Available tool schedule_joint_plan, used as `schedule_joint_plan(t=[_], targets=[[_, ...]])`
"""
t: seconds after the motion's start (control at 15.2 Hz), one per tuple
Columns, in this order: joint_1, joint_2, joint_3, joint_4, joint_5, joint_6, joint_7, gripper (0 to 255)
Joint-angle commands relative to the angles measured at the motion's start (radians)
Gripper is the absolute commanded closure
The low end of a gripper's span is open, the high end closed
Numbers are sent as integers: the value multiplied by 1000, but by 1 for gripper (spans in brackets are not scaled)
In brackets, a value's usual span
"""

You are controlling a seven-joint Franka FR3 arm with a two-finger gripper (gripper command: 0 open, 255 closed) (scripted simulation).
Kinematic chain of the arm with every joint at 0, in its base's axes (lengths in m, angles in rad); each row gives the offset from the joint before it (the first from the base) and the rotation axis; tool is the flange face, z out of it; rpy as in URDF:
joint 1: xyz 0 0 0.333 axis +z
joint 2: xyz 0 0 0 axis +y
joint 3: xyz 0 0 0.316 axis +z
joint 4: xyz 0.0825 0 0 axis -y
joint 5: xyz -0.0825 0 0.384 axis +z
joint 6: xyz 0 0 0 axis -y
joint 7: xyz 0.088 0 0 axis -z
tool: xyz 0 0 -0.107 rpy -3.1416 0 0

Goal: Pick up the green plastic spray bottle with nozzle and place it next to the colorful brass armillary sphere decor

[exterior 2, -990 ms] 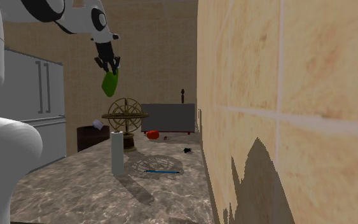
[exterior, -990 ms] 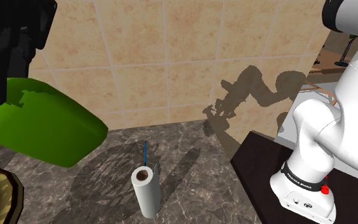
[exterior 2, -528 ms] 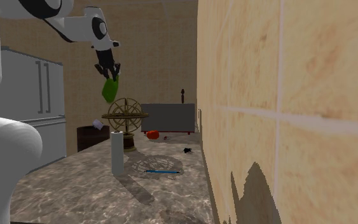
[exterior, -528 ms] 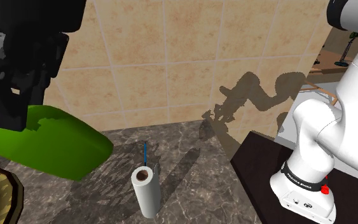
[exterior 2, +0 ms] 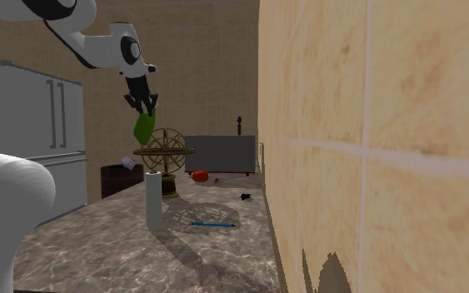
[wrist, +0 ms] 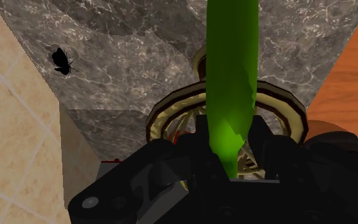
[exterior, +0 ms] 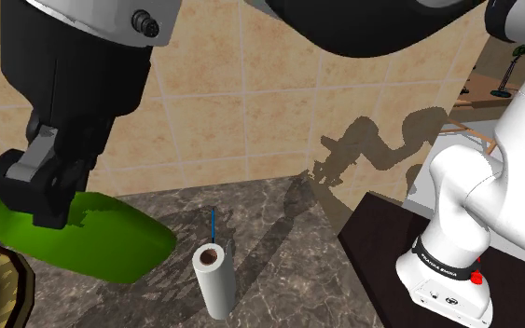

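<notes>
At the second exterior view's left, the gripper [exterior 2: 144, 105] had its jaws clamped on the green spray bottle [exterior 2: 143, 127], hanging in the air; rightward, a white roll [exterior 2: 153, 200] stood on the marble counter [exterior 2: 116, 245], then the armillary sphere [exterior 2: 165, 150] just below the bottle, then a blue pen [exterior 2: 212, 223]

We see the hand [exterior 2: 147, 106] has come down with the green spray bottle [exterior 2: 143, 129] — in the second exterior view, from well above the armillary sphere [exterior 2: 165, 150] to near its top ring — and the arm [exterior: 74, 84] now looms larger in the shoulder view
</notes>
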Motion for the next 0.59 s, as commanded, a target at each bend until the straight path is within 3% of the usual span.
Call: schedule_joint_plan(t=[0.0,0.53], targets=[[0,-3,0,-29,0,27,1,255],[-1,-6,-1,-139,-5,135,8,255]])
